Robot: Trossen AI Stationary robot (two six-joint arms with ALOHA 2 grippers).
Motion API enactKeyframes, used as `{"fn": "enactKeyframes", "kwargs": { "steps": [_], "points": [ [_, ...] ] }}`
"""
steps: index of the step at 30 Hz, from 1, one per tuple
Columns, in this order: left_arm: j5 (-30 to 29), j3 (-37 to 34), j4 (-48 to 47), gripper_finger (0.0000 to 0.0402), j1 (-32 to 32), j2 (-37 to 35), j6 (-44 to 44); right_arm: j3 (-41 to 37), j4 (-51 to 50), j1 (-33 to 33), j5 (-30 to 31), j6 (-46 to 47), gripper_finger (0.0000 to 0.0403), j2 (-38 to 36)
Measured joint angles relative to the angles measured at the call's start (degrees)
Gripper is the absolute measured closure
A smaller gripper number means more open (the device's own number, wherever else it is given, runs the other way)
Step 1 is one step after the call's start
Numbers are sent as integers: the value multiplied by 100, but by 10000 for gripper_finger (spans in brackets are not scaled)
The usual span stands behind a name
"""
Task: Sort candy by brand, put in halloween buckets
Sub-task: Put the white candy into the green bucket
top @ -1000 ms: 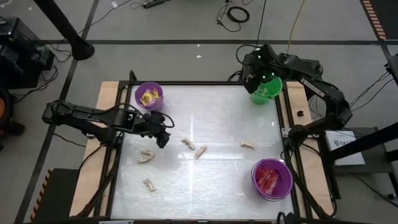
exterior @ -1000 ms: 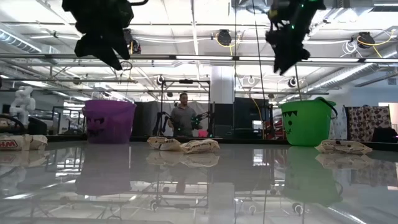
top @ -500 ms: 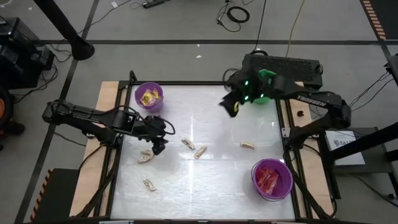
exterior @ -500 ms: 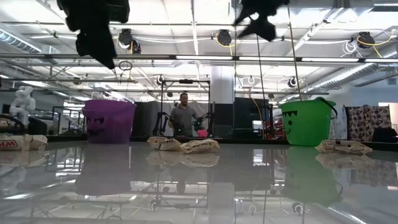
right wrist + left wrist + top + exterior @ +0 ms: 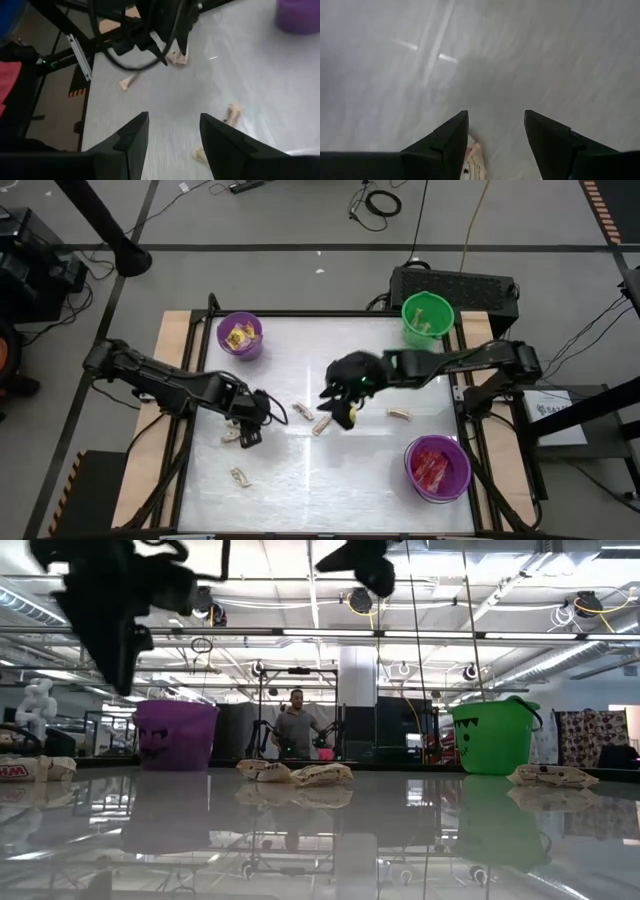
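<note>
My right hand, emptied and open, has swung from the green bucket over the next candy.

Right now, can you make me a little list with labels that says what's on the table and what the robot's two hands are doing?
Green bucket: far right corner of the table, tan candy inside.
Purple bucket with yellow candy: far left corner.
Purple bucket with red candy: near right corner.
Loose tan candies: five scattered on the table, none in a bucket.
Left gripper: open, low over one tan candy, holding nothing.
Right gripper: open, empty, above the middle of the table by two candies.
</note>
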Motion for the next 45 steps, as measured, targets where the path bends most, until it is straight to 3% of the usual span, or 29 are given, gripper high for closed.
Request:
{"fn": "enactKeyframes", "kwargs": {
  "steps": [5,10,16,20,28,35,45],
  "points": [
    [-100,0,-264,201,-334,410,88,0,110,219,-16,97,234,445],
    [-415,-177,-712,201,-649,257,-436,-4,-6,386,-34,188,234,704],
    [65,-964,-215,201,-771,197,-1019,-4,50,512,-36,123,234,885],
    [6,-1244,-144,201,-765,221,-1427,-4,37,528,-13,-23,234,895],
    [498,-1248,155,201,-1031,219,-1523,0,32,501,-4,-184,234,893],
    [-50,-1248,292,201,-1146,389,-1672,0,29,489,-5,-359,234,893],
    [112,-1223,362,218,-1141,953,-1644,0,21,415,-6,-571,234,893]
  ]
}}
